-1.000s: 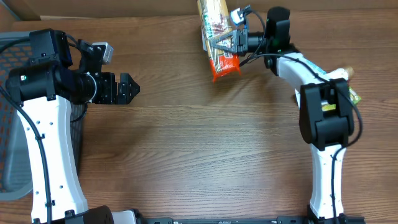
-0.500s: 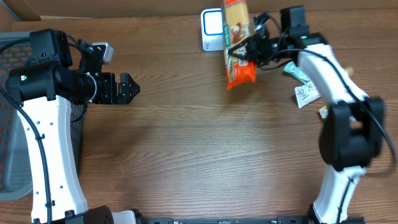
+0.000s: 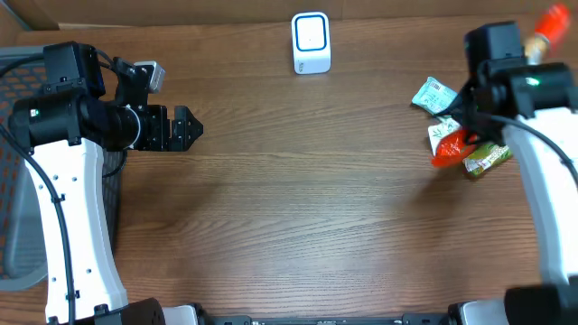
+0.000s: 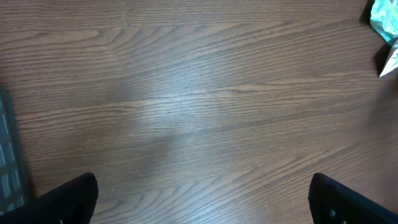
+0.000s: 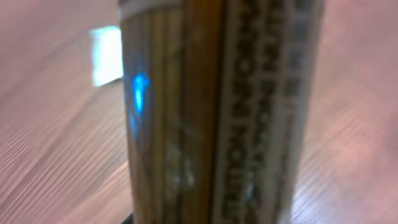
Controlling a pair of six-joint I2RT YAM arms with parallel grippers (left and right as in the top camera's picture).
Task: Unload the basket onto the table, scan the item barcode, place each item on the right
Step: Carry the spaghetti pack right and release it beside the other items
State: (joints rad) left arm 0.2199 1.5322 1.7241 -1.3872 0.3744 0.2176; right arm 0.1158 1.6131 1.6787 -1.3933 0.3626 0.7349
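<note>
Overhead: the left tool [image 3: 188,126] holds its fingers apart above the bare surface [image 3: 298,208]; the right tool [image 3: 471,117] is clamped on the spaghetti packet [image 3: 449,150], orange ends showing either side of its wrist; the scanner [image 3: 311,42] sits well off to its left. Left wrist: fingers [image 4: 68,198] spread wide, wood grain between them. Right wrist: the spaghetti packet [image 5: 217,112] fills the view just ahead of the tool; the scanner [image 5: 106,56] is blurred beyond.

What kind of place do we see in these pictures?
Probably a mock shop checkout in a lab: a white barcode scanner on a wooden table, small packets, a pasta packet, and a mesh basket at the left.
</note>
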